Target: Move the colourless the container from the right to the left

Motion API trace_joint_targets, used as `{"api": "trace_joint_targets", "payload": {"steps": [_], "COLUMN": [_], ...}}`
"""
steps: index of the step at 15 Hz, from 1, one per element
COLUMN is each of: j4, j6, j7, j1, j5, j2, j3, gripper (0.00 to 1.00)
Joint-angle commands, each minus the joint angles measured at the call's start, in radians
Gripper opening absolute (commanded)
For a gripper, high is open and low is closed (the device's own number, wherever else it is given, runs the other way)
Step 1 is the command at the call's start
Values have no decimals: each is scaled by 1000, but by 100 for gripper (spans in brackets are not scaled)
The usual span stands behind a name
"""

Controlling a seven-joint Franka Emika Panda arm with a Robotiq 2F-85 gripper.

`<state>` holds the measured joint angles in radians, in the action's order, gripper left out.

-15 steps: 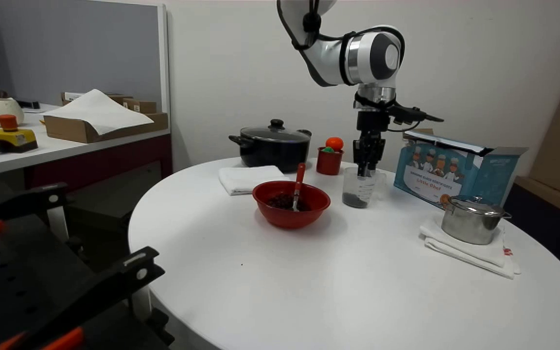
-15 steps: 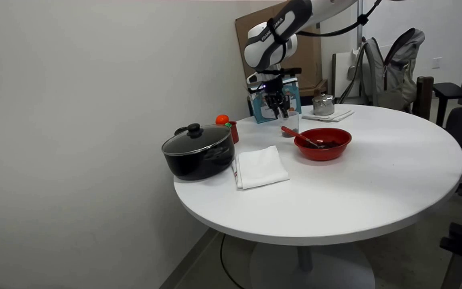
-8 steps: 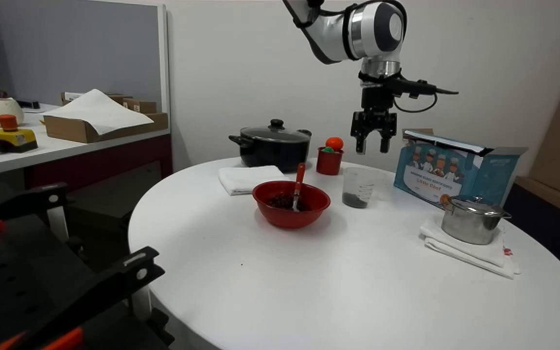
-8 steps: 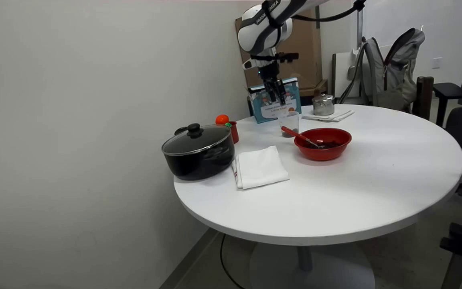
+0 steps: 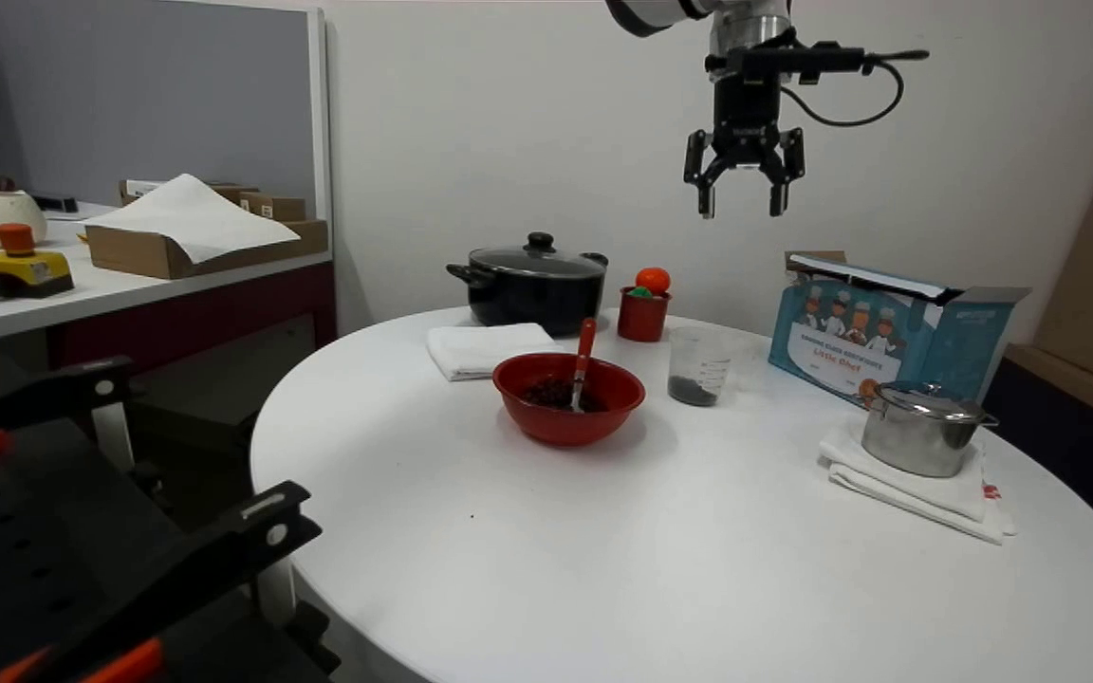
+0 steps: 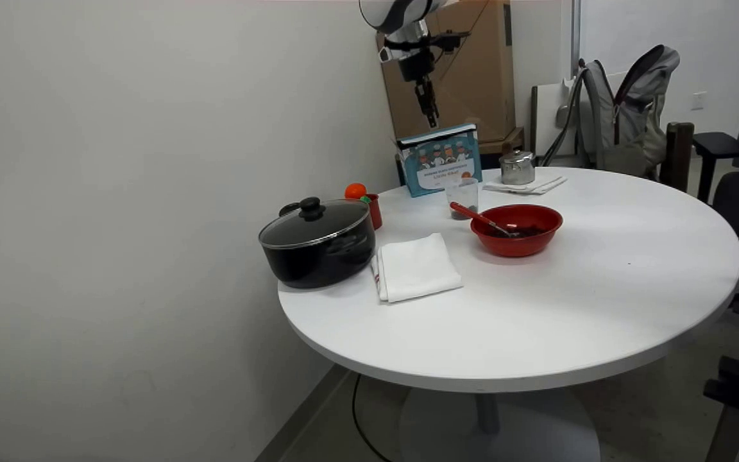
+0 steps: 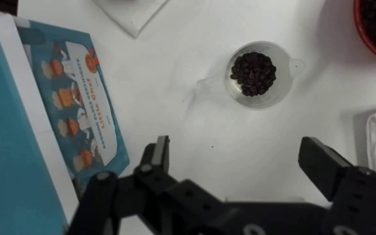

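Clear tapered plastic cup (image 7: 283, 76), dark beans (image 7: 253, 73) at bottom; round red bowl (image 5: 561, 427), red-handled utensil (image 5: 584, 346) inside; gripper (image 5: 742, 205) overhead, fingers (image 5: 707, 200) apart.

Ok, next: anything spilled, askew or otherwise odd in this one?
No obvious spill: the clear container stands upright, its dark beans inside. Two small oddities: a flap of the teal box sticks out, so it looks left unclosed, and a tiny dark speck sits on the white tabletop; too small to identify.

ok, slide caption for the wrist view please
Open, empty jaws above a white table, where a clear cup of dark beans stands between a teal box and a red bowl.
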<state>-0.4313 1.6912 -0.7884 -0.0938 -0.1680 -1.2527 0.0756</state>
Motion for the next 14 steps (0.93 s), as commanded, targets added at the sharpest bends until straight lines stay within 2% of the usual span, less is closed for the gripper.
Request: {"api": "trace_joint_targets", "payload": {"steps": [1,11,12,14], "j4": [-30,-27,-23,-22], "j6": [-110,-305,-255,-277], "j7": [190,689,616,659], "j1": [19,-14,1,-8], "j5": [1,81,51,64], "j2": [81,186,157,172], "j3": [21,-8,3,2], "gripper": [100,100,100,100]}}
